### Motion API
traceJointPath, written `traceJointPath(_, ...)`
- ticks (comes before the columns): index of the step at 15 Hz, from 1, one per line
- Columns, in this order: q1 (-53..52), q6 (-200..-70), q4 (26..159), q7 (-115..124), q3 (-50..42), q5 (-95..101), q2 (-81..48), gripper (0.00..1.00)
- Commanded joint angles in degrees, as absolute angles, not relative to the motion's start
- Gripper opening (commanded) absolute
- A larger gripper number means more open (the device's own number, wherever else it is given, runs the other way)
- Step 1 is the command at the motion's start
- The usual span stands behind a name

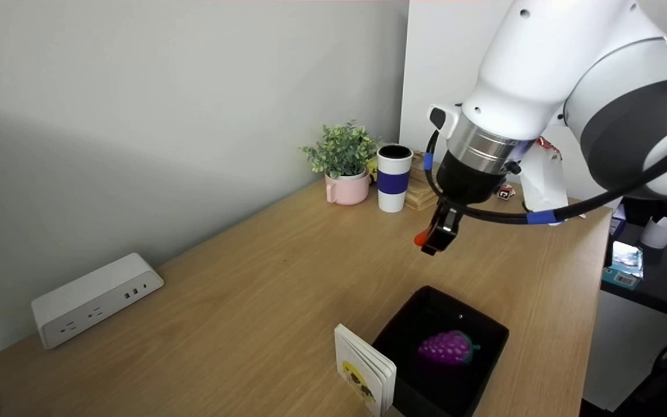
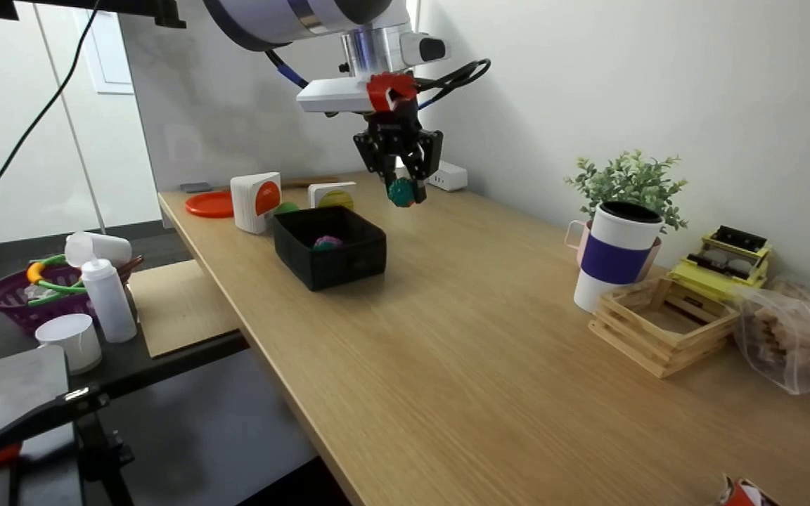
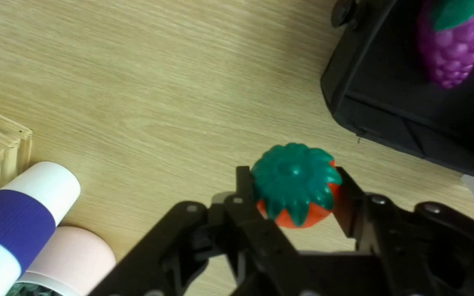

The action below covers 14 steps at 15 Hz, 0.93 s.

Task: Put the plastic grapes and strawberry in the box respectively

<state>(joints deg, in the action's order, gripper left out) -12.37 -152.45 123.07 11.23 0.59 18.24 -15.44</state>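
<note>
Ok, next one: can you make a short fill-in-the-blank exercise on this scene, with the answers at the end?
The pincer holds the ____ above the table.
The plastic grapes lie inside the black ____.
The leafy plant sits in a ____ pot.

Missing words: strawberry; box; pink.
</note>
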Motion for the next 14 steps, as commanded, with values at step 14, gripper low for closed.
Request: traceJointPath(14, -15.26, -149.53, 121.37, 7.98, 5.37, 17.42, -21.25, 0.23)
